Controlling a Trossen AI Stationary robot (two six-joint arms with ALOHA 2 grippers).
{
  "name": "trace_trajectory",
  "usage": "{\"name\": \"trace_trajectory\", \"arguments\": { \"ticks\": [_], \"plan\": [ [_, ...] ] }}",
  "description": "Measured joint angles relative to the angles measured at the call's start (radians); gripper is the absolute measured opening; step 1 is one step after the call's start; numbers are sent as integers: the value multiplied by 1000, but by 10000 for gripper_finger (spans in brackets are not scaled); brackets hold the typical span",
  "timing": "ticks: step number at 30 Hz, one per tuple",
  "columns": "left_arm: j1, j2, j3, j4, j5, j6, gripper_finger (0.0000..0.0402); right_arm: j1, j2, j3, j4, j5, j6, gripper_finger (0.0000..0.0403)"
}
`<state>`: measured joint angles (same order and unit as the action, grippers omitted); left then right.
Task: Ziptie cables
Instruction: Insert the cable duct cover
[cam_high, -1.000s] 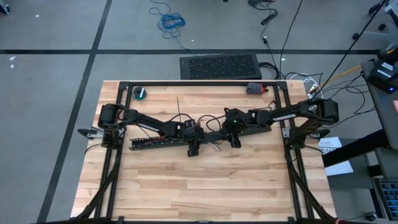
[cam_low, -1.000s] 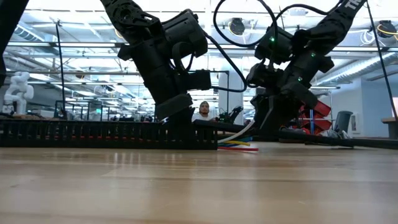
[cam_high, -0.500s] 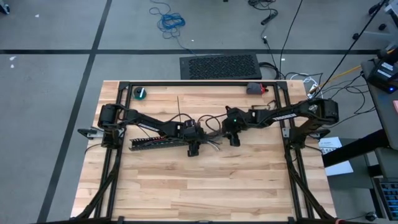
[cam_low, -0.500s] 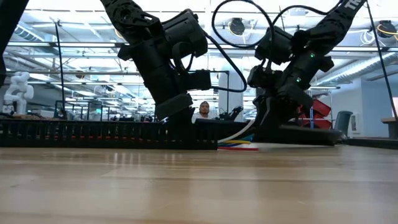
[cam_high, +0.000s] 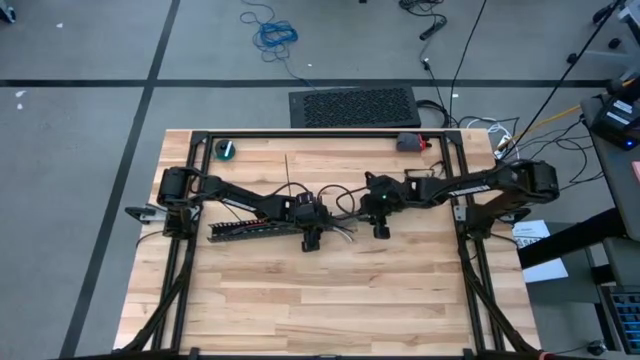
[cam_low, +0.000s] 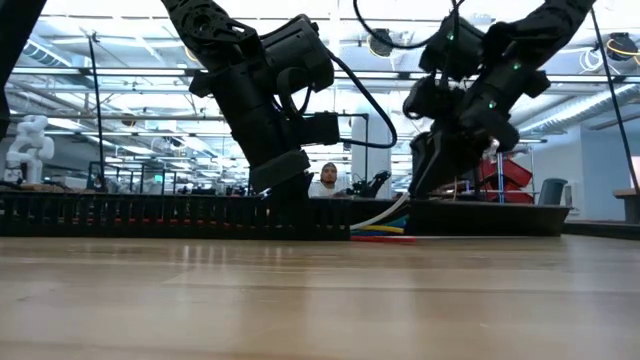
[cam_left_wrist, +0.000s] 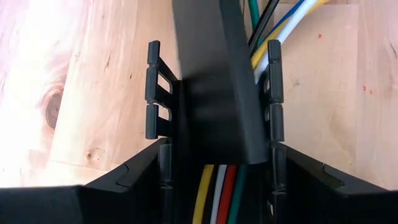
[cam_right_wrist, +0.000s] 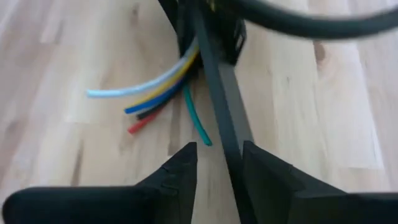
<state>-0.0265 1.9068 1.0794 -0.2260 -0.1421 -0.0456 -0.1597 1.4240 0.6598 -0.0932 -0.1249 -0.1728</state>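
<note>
A black slotted duct (cam_high: 250, 229) lies across the table's middle, with the cables (cam_left_wrist: 217, 193) inside it. Their coloured ends (cam_right_wrist: 155, 93) stick out of its right end onto the wood. A flat black strip (cam_left_wrist: 211, 74) lies along the duct's top and runs on toward the right. My left gripper (cam_high: 310, 240) stands over the duct's right end, shut on it. My right gripper (cam_high: 381, 232), a little to the right, is shut on the strip (cam_right_wrist: 214, 81). A thin dark ziptie (cam_high: 287, 170) lies straight on the wood, farther back. My left gripper clamps the duct's two slotted side walls (cam_left_wrist: 155, 124) near its right end, one finger outside each wall. The fingers slant down from above and lie across the duct. The duct rests on the table, and the black strip passes between the fingers. My right gripper has one of the flat black strip's long edges (cam_right_wrist: 231, 155) between its two fingers. The fingers slant down from the table's right side. The strip runs on ahead of them toward the duct. In the low view the strip (cam_low: 500, 218) shows below the gripper, low over the wood.
A black frame rail (cam_high: 320, 133) borders the table. A green-and-black roll (cam_high: 227, 149) and a grey-and-red item (cam_high: 410, 141) sit at the far edge. Bare wood (cam_high: 320, 300) fills the near half. A person (cam_low: 327, 178) sits in the room beyond.
My right gripper has risen and drawn back a little toward the table's right edge. In the low view the black strip's right part, which lay flat on the wood, now shows higher below the gripper. The duct and the cables have stayed put.
</note>
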Motion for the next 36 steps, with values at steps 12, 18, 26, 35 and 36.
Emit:
{"name": "trace_trajectory", "arguments": {
  "ticks": [12, 18, 26, 35, 36],
  "plan": [
    [0, 0, 0, 0, 0, -1, 248, -63, -108, 0, -44, 5, -23, 119],
    [-18, 0, 2, -1, -69, 89, 248, -219, -20, 59, -193, -273, -25, 176],
    [-62, 1, 2, -12, -263, 294, 248, -215, 82, 181, -275, -317, -26, 285],
    [-61, 1, 0, -20, -305, 291, 248, -104, 151, 184, -249, -242, 100, 309],
    [-61, 1, 0, -20, -306, 291, 248, -92, 156, 184, -229, -204, 139, 309]
  ]
}}
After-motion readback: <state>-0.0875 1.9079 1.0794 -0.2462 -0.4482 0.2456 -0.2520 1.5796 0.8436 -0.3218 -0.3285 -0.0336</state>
